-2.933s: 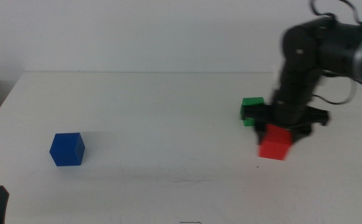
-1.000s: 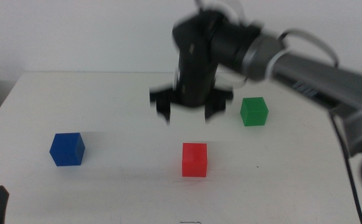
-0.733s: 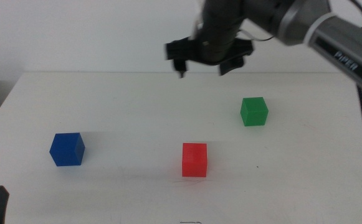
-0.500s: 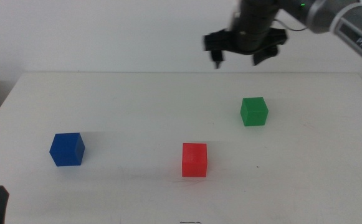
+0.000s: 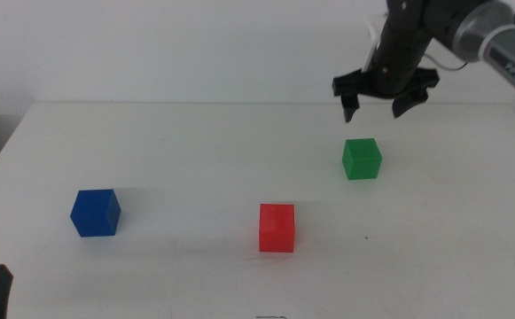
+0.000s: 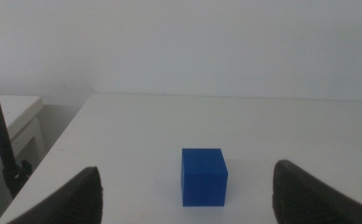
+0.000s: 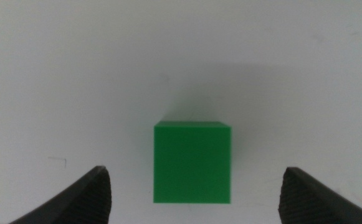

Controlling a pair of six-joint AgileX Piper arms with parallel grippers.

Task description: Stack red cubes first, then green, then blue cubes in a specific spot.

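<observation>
Directly under the right tool (image 5: 386,100), green cube (image 5: 362,159) sits on the white surface (image 5: 195,151), centred between wide-open, empty jaws, no contact. Matte, plain faces. Red cube (image 5: 277,228) stands alone nearer the front, blue cube (image 5: 95,213) far left. Left tool (image 6: 187,193) waits raised, open, empty, facing blue.
</observation>
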